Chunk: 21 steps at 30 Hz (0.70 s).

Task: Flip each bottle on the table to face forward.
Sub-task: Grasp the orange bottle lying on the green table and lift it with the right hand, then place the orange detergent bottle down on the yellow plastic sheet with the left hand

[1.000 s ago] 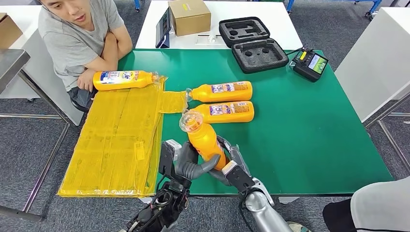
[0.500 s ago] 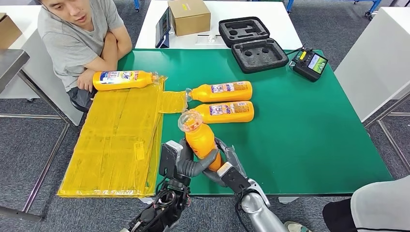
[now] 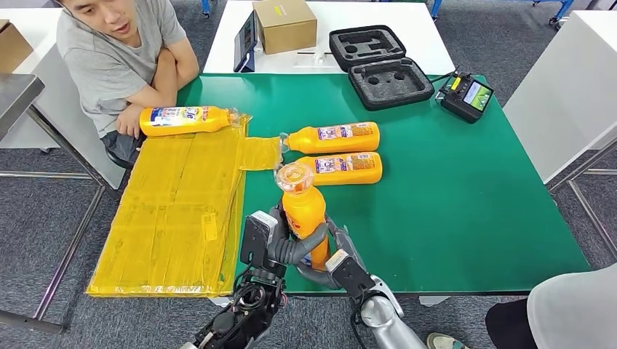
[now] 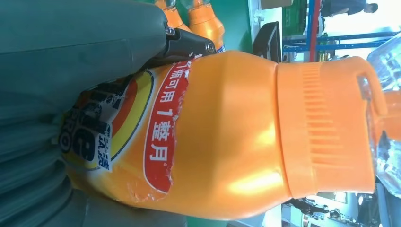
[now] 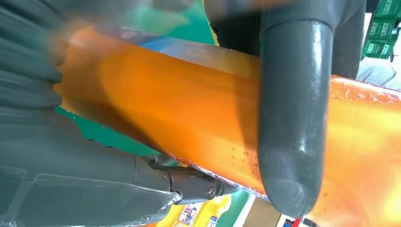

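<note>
Silver right arm (image 3: 389, 320), grey ribbed hand (image 3: 338, 265) covers, dark fingers (image 5: 291, 118).

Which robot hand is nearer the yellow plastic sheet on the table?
Left. The left robot hand grips the held bottle beside the yellow plastic sheet; the right robot hand is letting go of it on the far side.

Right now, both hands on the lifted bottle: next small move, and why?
Probably move the opening right hand away, as the left hand keeps holding the bottle up. It is up off the green table, and its label is partly hidden by the hands.
</note>
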Available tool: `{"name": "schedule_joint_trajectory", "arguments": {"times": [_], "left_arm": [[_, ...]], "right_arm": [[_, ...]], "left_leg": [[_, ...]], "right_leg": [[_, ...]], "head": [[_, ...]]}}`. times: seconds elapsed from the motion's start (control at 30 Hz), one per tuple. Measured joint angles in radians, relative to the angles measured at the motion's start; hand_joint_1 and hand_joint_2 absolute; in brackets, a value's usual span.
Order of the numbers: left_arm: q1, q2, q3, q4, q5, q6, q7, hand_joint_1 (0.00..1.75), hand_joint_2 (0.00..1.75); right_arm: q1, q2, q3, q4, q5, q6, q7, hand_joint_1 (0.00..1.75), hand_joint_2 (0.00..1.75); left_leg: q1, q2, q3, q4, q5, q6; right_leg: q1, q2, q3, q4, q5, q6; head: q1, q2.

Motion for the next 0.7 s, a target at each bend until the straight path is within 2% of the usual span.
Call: {"name": "schedule_joint_trajectory", "arguments": {"times": [0.37, 0.7], "left_arm": [[0.023, 0.0, 0.053, -0.09, -0.161, 0.085, 0.0, 1.75, 1.75], [0.056, 0.048, 0.065, -0.227, -0.263, 0.148, 0.001, 1.75, 1.75]], "right_arm": [[0.012, 0.006, 0.0, -0.021, 0.008, 0.01, 0.0, 0.0, 1.75], [0.082, 0.006, -0.015, -0.075, 0.019, 0.012, 0.0, 0.0, 1.75]], "left_leg": [[0.0, 0.0, 0.0, 0.0, 0.0, 0.0], [0.0, 0.0, 0.0, 0.0, 0.0, 0.0]], "right_leg": [[0.0, 0.0, 0.0, 0.0, 0.0, 0.0], [0.0, 0.0, 0.0, 0.0, 0.0, 0.0]], "head": [[0.0, 0.0], [0.0, 0.0]]}}
